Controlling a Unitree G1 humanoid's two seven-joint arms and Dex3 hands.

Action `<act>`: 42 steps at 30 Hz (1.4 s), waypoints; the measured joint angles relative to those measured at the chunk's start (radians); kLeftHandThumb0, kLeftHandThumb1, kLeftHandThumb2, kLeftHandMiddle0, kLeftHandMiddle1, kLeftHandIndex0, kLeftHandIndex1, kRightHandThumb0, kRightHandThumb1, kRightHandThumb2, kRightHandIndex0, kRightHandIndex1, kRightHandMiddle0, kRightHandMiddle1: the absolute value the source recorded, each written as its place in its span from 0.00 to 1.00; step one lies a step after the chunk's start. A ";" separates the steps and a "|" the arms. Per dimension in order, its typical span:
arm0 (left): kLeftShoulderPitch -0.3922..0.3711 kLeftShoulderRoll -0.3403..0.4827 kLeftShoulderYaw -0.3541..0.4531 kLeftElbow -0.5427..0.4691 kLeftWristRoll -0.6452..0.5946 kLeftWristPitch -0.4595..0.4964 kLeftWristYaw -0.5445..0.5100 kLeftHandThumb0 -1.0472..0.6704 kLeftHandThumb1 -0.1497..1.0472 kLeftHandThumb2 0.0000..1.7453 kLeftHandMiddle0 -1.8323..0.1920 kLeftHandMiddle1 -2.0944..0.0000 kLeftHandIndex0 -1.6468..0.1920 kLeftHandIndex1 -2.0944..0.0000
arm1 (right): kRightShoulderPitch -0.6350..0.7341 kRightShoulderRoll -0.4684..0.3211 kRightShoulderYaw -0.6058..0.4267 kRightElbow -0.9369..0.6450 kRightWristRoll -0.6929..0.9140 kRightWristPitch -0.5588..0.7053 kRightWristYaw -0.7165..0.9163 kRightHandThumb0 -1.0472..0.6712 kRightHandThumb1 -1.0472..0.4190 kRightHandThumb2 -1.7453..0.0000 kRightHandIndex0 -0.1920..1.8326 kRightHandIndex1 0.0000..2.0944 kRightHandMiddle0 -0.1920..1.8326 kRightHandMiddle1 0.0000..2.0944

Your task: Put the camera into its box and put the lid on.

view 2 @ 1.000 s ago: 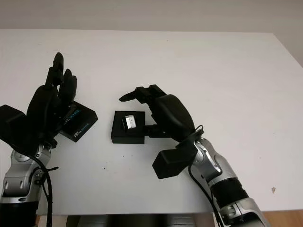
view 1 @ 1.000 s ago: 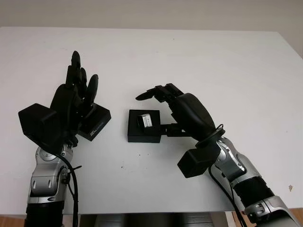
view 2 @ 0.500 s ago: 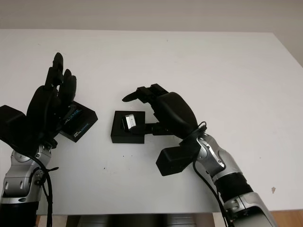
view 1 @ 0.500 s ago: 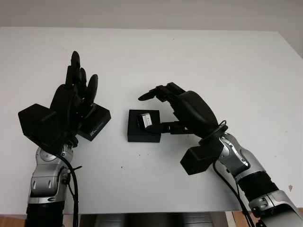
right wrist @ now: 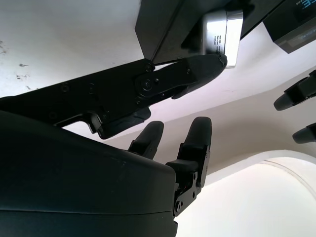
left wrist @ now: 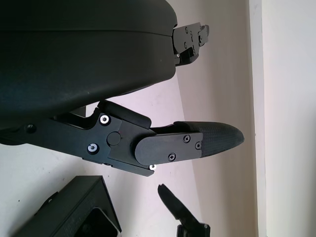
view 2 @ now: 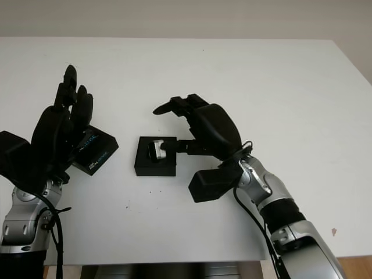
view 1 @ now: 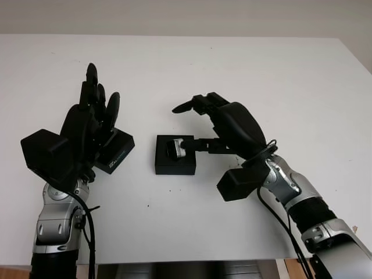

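White table (view 1: 261, 70) bearing, near its middle, a shallow black box (view 1: 175, 163) with a small silver camera (view 1: 176, 147) sitting in it, tilted and not yet fully seated. To the left of the box, apart from it, lies the black lid (view 1: 114, 152), partly behind the raised left hand (view 1: 90, 125).

Handling, as judged: the box and lid look like stiff, light card or plastic, likely to slide on the smooth table if pushed from one side; the lid is best taken by two opposite edges. The camera appears small, rigid and smooth-cased, probably slippery and worth treating as fragile; a light pinch or nudge on its flat sides should settle it.

Right hand (view 2: 195, 125): poised at the right side of the box, holding nothing. Its thumb (right wrist: 197, 66) reaches across the box rim to the camera's side, touching or just short of it; the other fingers (view 1: 192, 106) arch above the box's far edge, half curled.

Left hand: open, held upright above the table just beside the lid, grasping nothing.
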State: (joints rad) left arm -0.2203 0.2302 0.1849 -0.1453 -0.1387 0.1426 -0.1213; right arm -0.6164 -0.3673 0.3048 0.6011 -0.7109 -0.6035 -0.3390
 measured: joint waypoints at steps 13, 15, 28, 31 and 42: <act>0.002 0.005 0.000 0.000 0.002 0.000 -0.007 0.19 1.00 0.28 1.00 1.00 1.00 1.00 | -0.016 0.016 0.018 0.000 0.006 0.011 -0.027 0.27 0.11 0.97 0.26 0.38 0.23 0.48; 0.002 0.005 0.000 0.000 0.002 0.000 -0.007 0.19 1.00 0.27 1.00 1.00 1.00 1.00 | -0.015 0.014 0.014 -0.011 0.010 0.011 -0.031 0.27 0.11 0.97 0.26 0.39 0.23 0.48; 0.002 0.005 -0.002 -0.007 0.002 0.016 -0.004 0.21 1.00 0.28 1.00 1.00 1.00 1.00 | -0.015 -0.021 0.002 -0.067 0.004 0.044 0.015 0.28 0.13 0.97 0.27 0.35 0.26 0.43; 0.002 0.005 -0.002 -0.007 0.002 0.016 -0.004 0.21 1.00 0.28 1.00 1.00 1.00 1.00 | -0.039 -0.030 0.003 -0.044 -0.010 0.048 0.018 0.28 0.14 0.97 0.28 0.34 0.26 0.42; 0.003 0.004 -0.003 -0.018 0.002 0.019 -0.003 0.21 1.00 0.28 1.00 1.00 1.00 1.00 | -0.105 -0.083 -0.002 -0.008 0.078 -0.019 0.166 0.29 0.14 0.97 0.25 0.30 0.23 0.38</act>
State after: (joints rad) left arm -0.2177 0.2346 0.1820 -0.1637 -0.1370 0.1620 -0.1246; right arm -0.7213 -0.4500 0.3030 0.5935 -0.6328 -0.6224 -0.1733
